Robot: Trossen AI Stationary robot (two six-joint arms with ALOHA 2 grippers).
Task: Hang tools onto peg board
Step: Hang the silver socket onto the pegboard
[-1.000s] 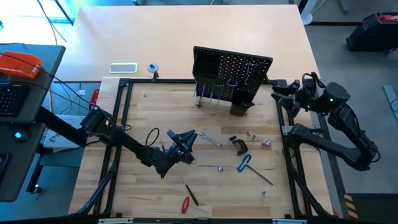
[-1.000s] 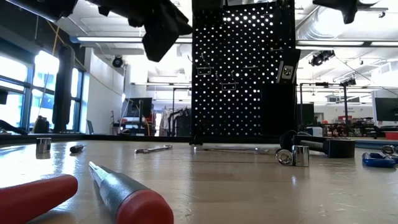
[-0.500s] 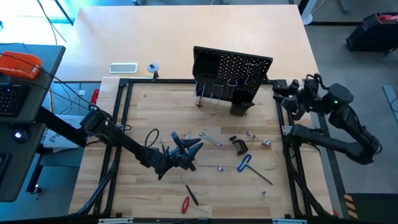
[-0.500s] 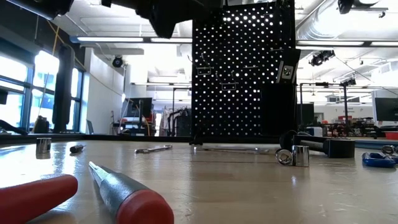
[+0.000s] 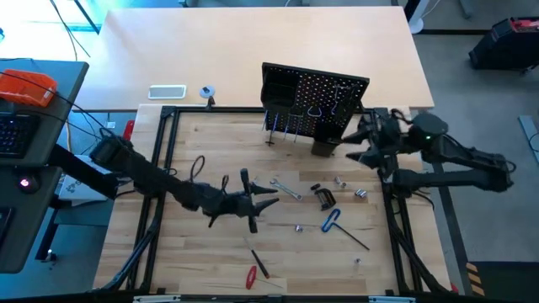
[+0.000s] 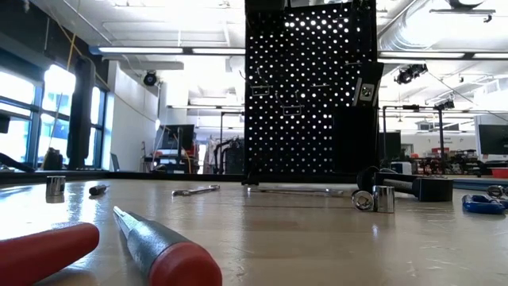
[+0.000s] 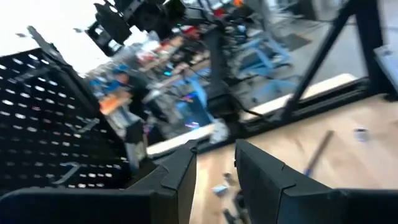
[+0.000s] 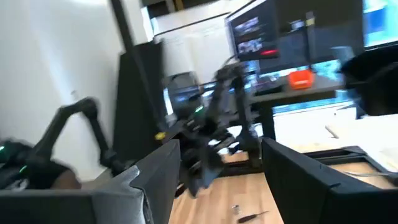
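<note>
Pictured with the peg board (image 5: 316,97) upright at the far edge of the wooden table (image 5: 194,151). In front of it and toward its left end: left gripper (image 7: 214,146), raised off the wood, fingers apart, nothing seen between them.

Nearest the front edge, well in front of the board: red-handled screwdriver (image 5: 251,275), lying flat. Probably light and stiff, with a smooth round handle likely to roll; best taken across the handle, shaft left free for a hook or hole.

In front of the board's middle: silver wrench (image 5: 286,189), flat on the wood. Thin, hard and likely slippery; best pinched across the shank so the end loop can meet a hook.

Slightly right of that: small black clamp (image 5: 324,197), probably the heaviest piece; best gripped across the body.

Further forward of the board's right half: blue-handled hex key (image 5: 330,220), light, with a long thin shaft; handle the better hold.

Before the board's right end: small metal bits (image 5: 360,193), shiny, apt to roll, probably meant for the board's small black bin (image 5: 327,145).

Just off the board's right end, beside the bin: right gripper (image 8: 219,146), fingers partly open and empty.

Underfoot, pale plank wood inside a black frame, smooth enough for metal to skid. Beyond the board, a bright workshop hall with strip lights overhead and large windows.
</note>
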